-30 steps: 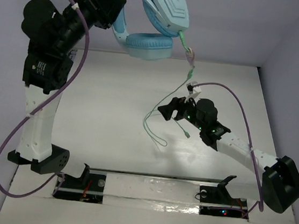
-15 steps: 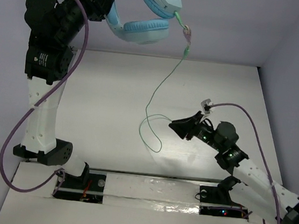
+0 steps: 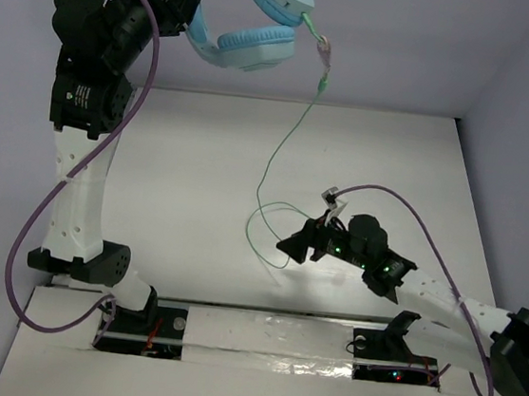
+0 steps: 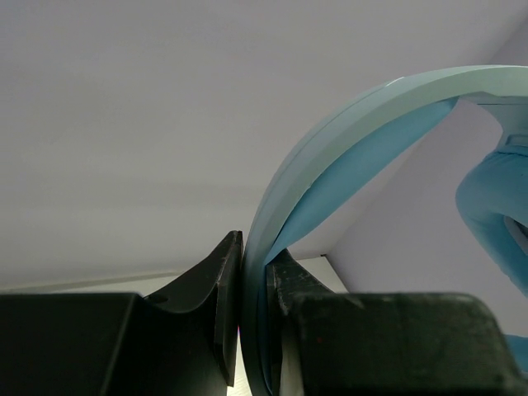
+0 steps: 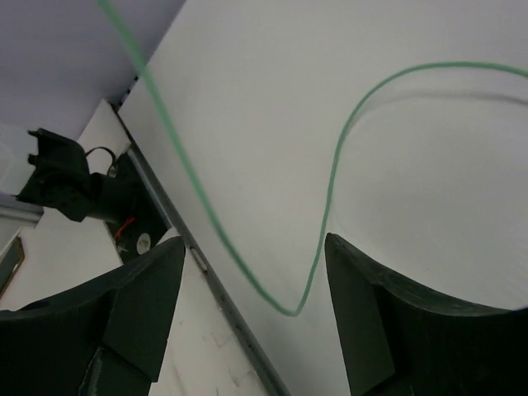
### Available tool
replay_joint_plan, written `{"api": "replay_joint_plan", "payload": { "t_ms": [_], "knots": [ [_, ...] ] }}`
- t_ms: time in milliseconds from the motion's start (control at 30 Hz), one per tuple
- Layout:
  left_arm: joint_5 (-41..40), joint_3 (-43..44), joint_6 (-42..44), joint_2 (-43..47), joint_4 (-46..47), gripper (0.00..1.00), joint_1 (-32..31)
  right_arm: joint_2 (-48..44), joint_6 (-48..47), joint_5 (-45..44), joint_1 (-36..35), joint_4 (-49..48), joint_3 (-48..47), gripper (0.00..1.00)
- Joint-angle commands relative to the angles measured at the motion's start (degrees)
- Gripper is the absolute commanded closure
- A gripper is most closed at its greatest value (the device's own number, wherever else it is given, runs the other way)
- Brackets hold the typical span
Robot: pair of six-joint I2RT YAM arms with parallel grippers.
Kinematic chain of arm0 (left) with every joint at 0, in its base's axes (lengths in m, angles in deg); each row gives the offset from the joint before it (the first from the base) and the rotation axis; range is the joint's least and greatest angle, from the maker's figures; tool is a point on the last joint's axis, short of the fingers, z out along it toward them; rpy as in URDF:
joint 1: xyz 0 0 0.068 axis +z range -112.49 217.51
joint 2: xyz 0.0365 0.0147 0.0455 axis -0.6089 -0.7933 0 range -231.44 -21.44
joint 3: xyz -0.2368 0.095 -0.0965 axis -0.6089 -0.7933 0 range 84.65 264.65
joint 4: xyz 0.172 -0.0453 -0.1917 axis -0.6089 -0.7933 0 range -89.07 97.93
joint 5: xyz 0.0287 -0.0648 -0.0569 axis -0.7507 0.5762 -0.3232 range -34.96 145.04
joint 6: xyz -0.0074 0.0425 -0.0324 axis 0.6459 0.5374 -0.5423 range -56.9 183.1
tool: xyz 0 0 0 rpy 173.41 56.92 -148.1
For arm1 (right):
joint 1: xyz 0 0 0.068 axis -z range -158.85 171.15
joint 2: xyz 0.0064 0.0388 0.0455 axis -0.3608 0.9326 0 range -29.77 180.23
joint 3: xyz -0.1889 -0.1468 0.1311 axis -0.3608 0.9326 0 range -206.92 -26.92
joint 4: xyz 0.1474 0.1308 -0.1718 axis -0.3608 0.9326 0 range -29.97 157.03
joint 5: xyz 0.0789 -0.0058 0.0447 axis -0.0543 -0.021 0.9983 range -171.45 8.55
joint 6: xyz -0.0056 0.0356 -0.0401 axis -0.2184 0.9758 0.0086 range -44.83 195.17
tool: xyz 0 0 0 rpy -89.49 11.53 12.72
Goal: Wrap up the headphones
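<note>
Green cable (image 5: 332, 190) loops just ahead of my right claw (image 5: 249, 256), released; best advance, then pinch the bend gently. My left claw (image 4: 252, 297) clenches the headphones (image 4: 355, 140) by the headband, high.

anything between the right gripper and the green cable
Nothing visible does. The right gripper is open, and the cable loops just ahead of its fingers, over the table.

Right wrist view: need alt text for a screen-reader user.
The right gripper, jaws open, hovers over the white table, with a U-shaped bend of the thin green cable in the gap between them, not gripped.
</note>
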Motion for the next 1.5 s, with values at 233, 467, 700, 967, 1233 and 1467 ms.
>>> {"api": "replay_joint_plan", "payload": {
  "t_ms": [233, 467, 700, 967, 1233, 1467],
  "knots": [
    [-4.17, -1.62, -3.20, 4.44, 6.05, 1.00, 0.92, 19.64, 1.18, -3.31, -1.48, -17.03, 0.07, 0.51],
    [-21.97, -18.58, -4.16, 10.93, 12.61, 1.00, 0.92, 19.65, 1.10, -7.60, -7.36, -4.36, -6.86, 1.00],
    [-37.30, -49.14, -9.09, 17.19, 27.83, 1.00, 0.92, 19.39, -3.55, -21.91, -18.70, 32.50, -25.75, 1.00],
    [-40.20, -70.95, -11.74, 17.02, 38.21, 1.00, -6.25, 23.51, -11.81, -30.73, -21.70, 55.19, -45.53, 1.00],
    [-27.83, -81.16, -5.58, 12.79, 49.90, 1.00, -15.15, 31.41, -23.59, -38.45, -19.60, 60.39, -67.60, 1.00],
    [-24.66, -85.11, 0.40, 14.29, 50.16, 1.00, -17.35, 31.87, -27.64, -43.30, -12.22, 59.52, -74.63, 1.00]
  ]
}}
